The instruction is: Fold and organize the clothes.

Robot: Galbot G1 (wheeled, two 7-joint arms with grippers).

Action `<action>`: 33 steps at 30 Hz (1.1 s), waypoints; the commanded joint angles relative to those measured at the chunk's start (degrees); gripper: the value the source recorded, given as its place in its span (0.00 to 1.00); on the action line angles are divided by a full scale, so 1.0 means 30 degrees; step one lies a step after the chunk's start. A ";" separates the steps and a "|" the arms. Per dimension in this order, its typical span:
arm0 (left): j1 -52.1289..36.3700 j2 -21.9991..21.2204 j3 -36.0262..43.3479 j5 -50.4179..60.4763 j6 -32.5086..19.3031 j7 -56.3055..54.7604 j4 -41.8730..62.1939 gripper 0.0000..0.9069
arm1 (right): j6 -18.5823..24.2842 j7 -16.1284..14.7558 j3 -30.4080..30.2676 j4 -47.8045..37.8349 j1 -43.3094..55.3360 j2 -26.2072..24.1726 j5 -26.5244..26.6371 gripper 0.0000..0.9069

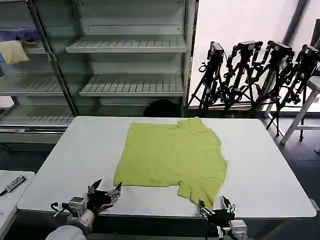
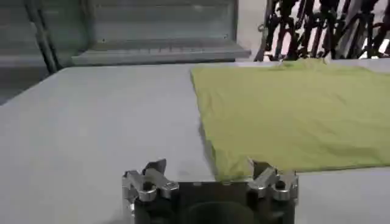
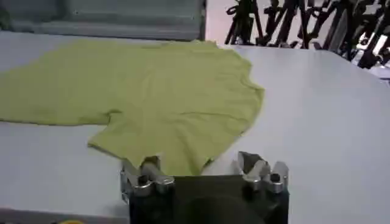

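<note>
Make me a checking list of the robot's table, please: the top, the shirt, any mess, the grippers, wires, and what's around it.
Surface: white table, bare around the shirt.
Job's things: lime T-shirt spread flat mid-table, one sleeve toward the near edge.
Clutter: nothing seen on the table.
Grippers: left gripper open at the near edge, by the shirt's near left corner; right gripper open at the near edge, by the sleeve.
Cables: black cord on the side table at left.
Surroundings: metal shelves behind; black tripods behind on the right; pale yellow cloth on a shelf.
</note>
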 commanded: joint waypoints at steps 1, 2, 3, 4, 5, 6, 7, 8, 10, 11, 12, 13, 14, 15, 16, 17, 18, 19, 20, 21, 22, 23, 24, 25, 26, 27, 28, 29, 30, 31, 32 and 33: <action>-0.0045 -0.0067 0.0231 -0.0437 0.0020 0.0051 0.0218 0.94 | -0.0073 0.0025 -0.0136 -0.0409 0.0044 0.0051 -0.0104 0.54; -0.0042 -0.0087 0.0287 -0.0416 0.0020 0.0052 0.0239 0.88 | -0.0089 0.0013 -0.0159 -0.0449 0.0071 0.0055 -0.0117 0.51; -0.0054 -0.0099 0.0315 -0.0384 0.0017 0.0059 0.0258 0.71 | -0.0095 -0.0021 -0.0178 -0.0463 0.0084 0.0051 -0.0116 0.38; -0.0084 -0.0115 0.0343 -0.0295 0.0017 0.0055 0.0339 0.41 | -0.0107 -0.0025 -0.0200 -0.0480 0.0104 0.0037 -0.0119 0.27; -0.0123 -0.0143 0.0357 -0.0208 0.0016 0.0069 0.0405 0.18 | -0.0135 -0.0020 -0.0234 -0.0508 0.0127 0.0032 -0.0118 0.21; -0.0135 -0.0148 0.0373 -0.0180 0.0015 0.0094 0.0438 0.10 | -0.0144 -0.0029 -0.0248 -0.0530 0.0148 0.0035 -0.0127 0.17; -0.0119 -0.0151 0.0410 -0.0091 -0.0005 0.0164 0.0442 0.01 | -0.0146 -0.0051 -0.0275 -0.0557 0.0167 0.0046 -0.0140 0.06; -0.0109 -0.0158 0.0447 -0.0003 -0.0044 0.0197 0.0437 0.00 | -0.0148 -0.0051 -0.0284 -0.0579 0.0177 0.0050 -0.0141 0.04; -0.0063 -0.0173 0.0523 0.0100 -0.0190 0.0303 0.0385 0.00 | -0.0145 -0.0055 -0.0306 -0.0619 0.0201 0.0061 -0.0137 0.00; -0.0049 -0.0193 0.0593 0.0133 -0.0288 0.0287 0.0354 0.00 | -0.0133 -0.0082 -0.0306 -0.0622 0.0197 0.0058 -0.0133 0.00; -0.0049 -0.0245 0.0616 0.0184 -0.0361 0.0292 0.0356 0.00 | -0.0107 -0.0090 -0.0311 -0.0620 0.0186 0.0049 -0.0127 0.00; -0.0040 -0.0298 0.0669 0.0272 -0.0385 0.0333 0.0361 0.00 | -0.0091 -0.0103 -0.0311 -0.0599 0.0173 0.0046 -0.0110 0.00; -0.0026 -0.0295 0.0697 0.0276 -0.0385 0.0359 0.0358 0.00 | -0.0030 -0.0145 -0.0286 -0.0578 0.0156 0.0052 -0.0117 0.00; -0.0013 -0.0292 0.0758 0.0296 -0.0411 0.0378 0.0371 0.00 | 0.0013 -0.0199 -0.0291 -0.0557 0.0138 0.0057 -0.0123 0.00; -0.0009 -0.0307 0.0818 0.0346 -0.0422 0.0407 0.0402 0.00 | 0.0051 -0.0216 -0.0302 -0.0521 0.0133 0.0045 -0.0121 0.00; -0.0008 -0.0309 0.0839 0.0353 -0.0427 0.0441 0.0418 0.00 | 0.0059 -0.0224 -0.0305 -0.0493 0.0130 0.0040 -0.0115 0.00; -0.0012 -0.0312 0.0893 0.0460 -0.0497 0.0462 0.0445 0.00 | 0.0098 -0.0265 -0.0284 -0.0464 0.0114 0.0038 -0.0122 0.00; -0.0020 -0.0313 0.0943 0.0596 -0.0570 0.0449 0.0484 0.00 | 0.0119 -0.0260 -0.0279 -0.0430 0.0099 0.0040 -0.0117 0.00; -0.0032 -0.0316 0.0960 0.0644 -0.0574 0.0454 0.0492 0.00 | 0.0120 -0.0256 -0.0278 -0.0412 0.0094 0.0046 -0.0119 0.00; -0.0045 -0.0320 0.0979 0.0747 -0.0576 0.0466 0.0508 0.00 | 0.0133 -0.0286 -0.0262 -0.0401 0.0084 0.0044 -0.0119 0.00; -0.0052 -0.0311 0.1040 0.0983 -0.0586 0.0436 0.0506 0.00 | 0.0198 -0.0291 -0.0254 -0.0396 0.0063 0.0034 -0.0107 0.00; -0.0050 -0.0324 0.1037 0.1055 -0.0591 0.0455 0.0502 0.00 | 0.0204 -0.0289 -0.0252 -0.0394 0.0055 0.0034 -0.0096 0.00; -0.0054 -0.0302 0.1084 0.1105 -0.0592 0.0385 0.0487 0.00 | 0.0233 -0.0290 -0.0252 -0.0393 0.0041 0.0033 -0.0085 0.00; -0.0089 -0.0325 0.1115 0.1312 -0.0588 0.0286 0.0500 0.00 | 0.0300 -0.0309 -0.0245 -0.0400 0.0035 0.0042 -0.0044 0.00; -0.0102 -0.0354 0.1100 0.1448 -0.0658 0.0348 0.0500 0.00 | 0.0372 -0.0308 -0.0243 -0.0401 0.0032 0.0047 0.0004 0.00; -0.0092 -0.0300 0.1122 0.1430 -0.0703 0.0365 0.0502 0.00 | 0.0414 -0.0308 -0.0239 -0.0399 0.0032 0.0046 0.0060 0.00; -0.0092 -0.0285 0.1128 0.1420 -0.0732 0.0394 0.0490 0.00 | 0.0538 -0.0319 -0.0227 -0.0383 0.0039 0.0061 0.0134 0.00; -0.0096 -0.0296 0.1101 0.1446 -0.0763 0.0467 0.0488 0.00 | 0.0649 -0.0300 -0.0217 -0.0369 0.0046 0.0061 0.0208 0.00; -0.0097 -0.0288 0.1092 0.1428 -0.0791 0.0511 0.0447 0.00 | 0.0794 -0.0298 -0.0205 -0.0337 0.0052 0.0081 0.0384 0.00; -0.0100 -0.0282 0.1079 0.1413 -0.0853 0.0555 0.0429 0.00 | 0.0951 -0.0289 -0.0177 -0.0299 0.0059 0.0094 0.0573 0.00; -0.0115 -0.0297 0.1035 0.1412 -0.0873 0.0655 0.0370 0.00 | 0.1152 -0.0238 -0.0146 -0.0261 0.0077 0.0094 0.0829 0.00; -0.0165 -0.0292 0.0966 0.1354 -0.0897 0.0728 0.0290 0.00 | 0.1347 -0.0167 -0.0106 -0.0227 0.0111 0.0107 0.1048 0.00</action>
